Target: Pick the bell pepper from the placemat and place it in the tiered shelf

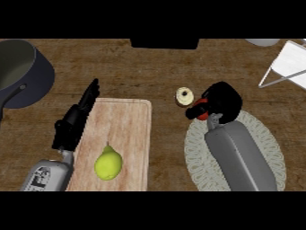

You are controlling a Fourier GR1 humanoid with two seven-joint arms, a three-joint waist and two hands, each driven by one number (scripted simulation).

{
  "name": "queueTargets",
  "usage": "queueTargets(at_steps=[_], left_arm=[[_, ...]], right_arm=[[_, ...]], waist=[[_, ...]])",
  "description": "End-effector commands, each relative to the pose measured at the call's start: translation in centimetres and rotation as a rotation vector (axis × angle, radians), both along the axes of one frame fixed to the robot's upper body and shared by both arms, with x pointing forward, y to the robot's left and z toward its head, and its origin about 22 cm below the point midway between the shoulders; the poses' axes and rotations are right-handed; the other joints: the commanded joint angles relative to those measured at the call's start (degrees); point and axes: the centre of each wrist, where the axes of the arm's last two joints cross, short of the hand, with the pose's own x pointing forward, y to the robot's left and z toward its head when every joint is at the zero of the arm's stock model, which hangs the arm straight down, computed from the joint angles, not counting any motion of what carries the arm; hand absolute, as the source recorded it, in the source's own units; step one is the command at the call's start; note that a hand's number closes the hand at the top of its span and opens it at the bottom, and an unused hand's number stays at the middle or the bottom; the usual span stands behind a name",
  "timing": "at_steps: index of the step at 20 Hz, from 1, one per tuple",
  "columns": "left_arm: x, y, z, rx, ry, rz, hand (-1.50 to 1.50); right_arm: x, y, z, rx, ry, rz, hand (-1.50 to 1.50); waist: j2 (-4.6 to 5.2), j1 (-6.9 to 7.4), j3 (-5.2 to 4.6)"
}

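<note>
Red shows under the right hand (223, 102): it is the bell pepper (199, 110), just right of the middle of the frame. The hand is curled over it and hides most of it, so only a red bit peeks out on the hand's left side. The pepper seems to sit at the top edge of the round grey placemat (269, 143), but the hand covers too much to be sure it touches.

Just left of the hand, a small round pale thing (184, 95) lies on the brown wood worktop (148, 67).

In the upper right of the frame is the white tiered shelf (295, 63), well apart from the pepper.

Left of the middle lies a wooden cutting board (122, 121) with a yellow-green pear (108, 164) on it. The left hand (76, 121) rests along the board's left edge, fingers straight and together.

A dark pot (13, 74) with a long handle is in the upper left.
</note>
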Motion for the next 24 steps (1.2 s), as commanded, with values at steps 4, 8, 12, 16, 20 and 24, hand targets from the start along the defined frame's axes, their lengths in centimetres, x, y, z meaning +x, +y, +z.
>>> queueTargets(at_steps=[4, 8, 12, 16, 20, 24], left_arm=[[1.2, -0.1, 1.3, 0.002, -0.018, -0.021, 0.00], [1.2, 0.8, 0.1, -0.002, -0.005, 0.018, 0.00], [0.2, -0.3, -1.2, -0.004, 0.005, 0.030, 0.00], [-1.1, 2.6, -1.8, 0.018, 0.027, 0.047, 0.00], [0.4, 1.3, -0.6, -0.004, 0.019, 0.035, 0.00], [-0.9, 2.2, -0.5, -0.012, 0.036, 0.032, 0.00]], right_arm=[[3.6, 2.6, 3.3, 0.105, -0.229, -0.111, 1.50], [3.7, 3.8, 7.3, 0.175, -0.466, -0.120, 1.50], [3.3, 5.3, 10.2, 0.123, -0.579, -0.132, 1.50], [3.4, 5.4, 14.1, 0.044, -0.623, -0.198, 1.50], [3.5, 6.4, 17.2, -0.095, -0.640, -0.269, 1.50], [3.6, 5.4, 19.0, -0.165, -0.692, -0.347, 1.50]], waist=[[0.00, -0.01, 0.03], [-0.20, -0.54, -0.04], [-0.57, -1.45, -0.07], [-0.92, -2.03, -0.09], [-0.98, -2.68, -0.11], [-1.05, -2.24, -0.08]])
